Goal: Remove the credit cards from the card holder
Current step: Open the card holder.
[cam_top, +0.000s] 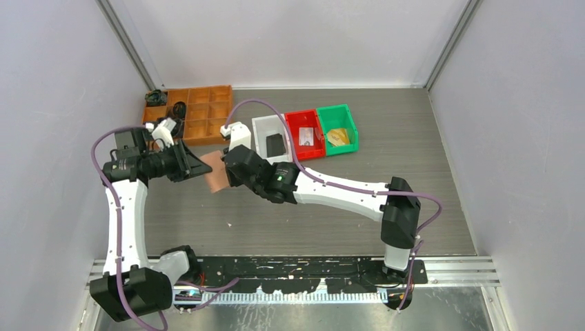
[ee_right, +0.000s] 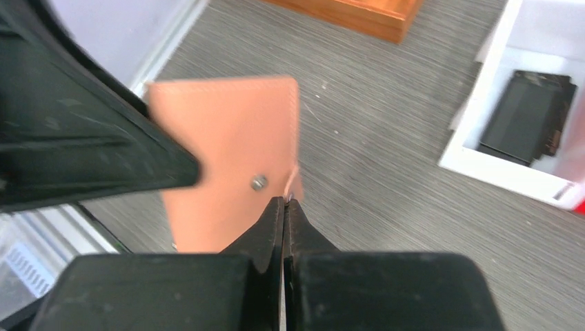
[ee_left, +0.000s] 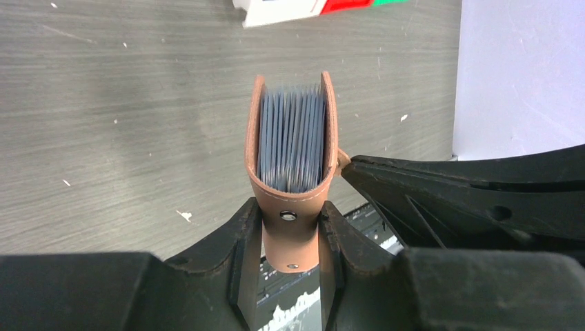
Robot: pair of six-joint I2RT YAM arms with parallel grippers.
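Observation:
The salmon-pink card holder (cam_top: 215, 174) is held above the table between both grippers. My left gripper (ee_left: 290, 215) is shut on its folded spine, with the open end facing away and the grey slotted pockets (ee_left: 293, 134) showing. I cannot tell whether cards are in the pockets. My right gripper (ee_right: 285, 200) is shut, pinching the little pink tab (ee_right: 294, 185) at the holder's edge (ee_right: 227, 148). A whitish card (cam_top: 308, 138) lies in the red bin (cam_top: 304, 118) and a yellowish card (cam_top: 338, 136) in the green bin (cam_top: 336, 112).
A white bin (cam_top: 263, 128) beside the red one holds a dark flat object (cam_top: 276, 145). An orange compartment tray (cam_top: 201, 110) with small parts stands at the back left. The grey walls close in on both sides.

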